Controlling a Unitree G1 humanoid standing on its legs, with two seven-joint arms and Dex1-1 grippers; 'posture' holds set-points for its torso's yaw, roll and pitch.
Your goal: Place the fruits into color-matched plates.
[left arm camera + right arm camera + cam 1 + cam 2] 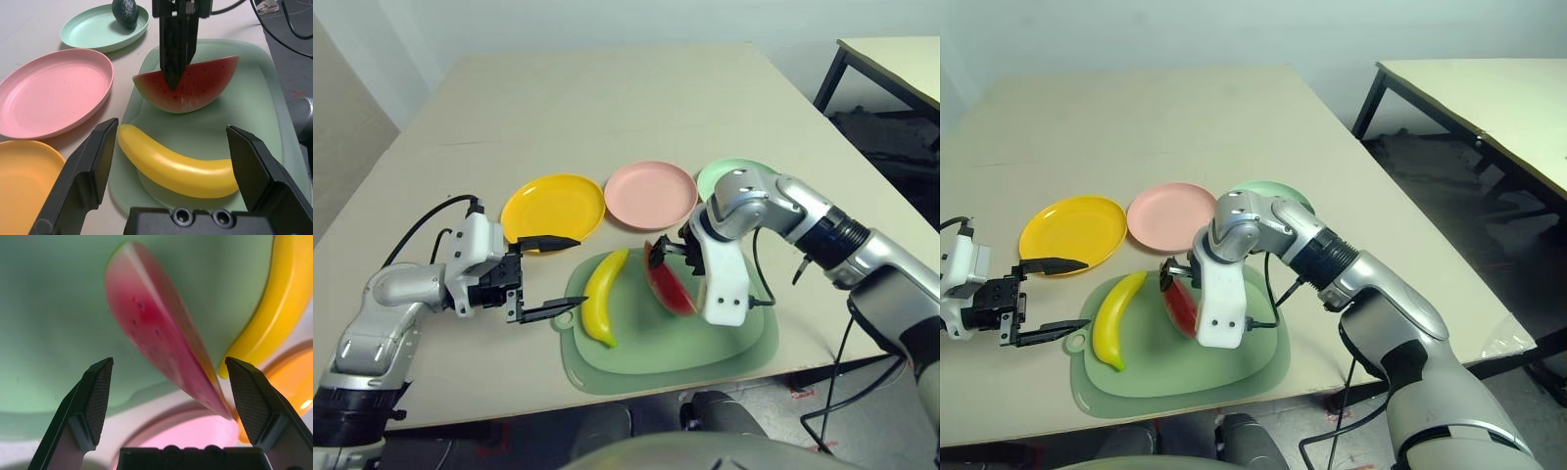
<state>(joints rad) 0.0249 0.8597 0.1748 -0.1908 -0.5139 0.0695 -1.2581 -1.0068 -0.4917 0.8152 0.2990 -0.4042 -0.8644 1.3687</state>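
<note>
The yellow banana point(604, 296) and the red watermelon wedge point(670, 286) lie side by side on a pale green mat. My right gripper point(169, 363) hangs open just over the wedge, a finger on each side of it. My left gripper point(574, 274) is open and empty at the mat's left edge, facing the banana point(176, 169). Beyond the mat stand a yellow plate point(553, 206), a pink plate point(651, 194) and a mint green plate point(93, 32). The dark green avocado point(125, 12) rests in the green plate, which my right arm partly hides in the head views.
The cutting mat point(705, 343) reaches close to the table's front edge. A second table point(1489, 93) stands apart at the right, with dark things on the floor beneath it. Cables hang off both forearms. Beyond the plates the tabletop point(607, 98) is bare.
</note>
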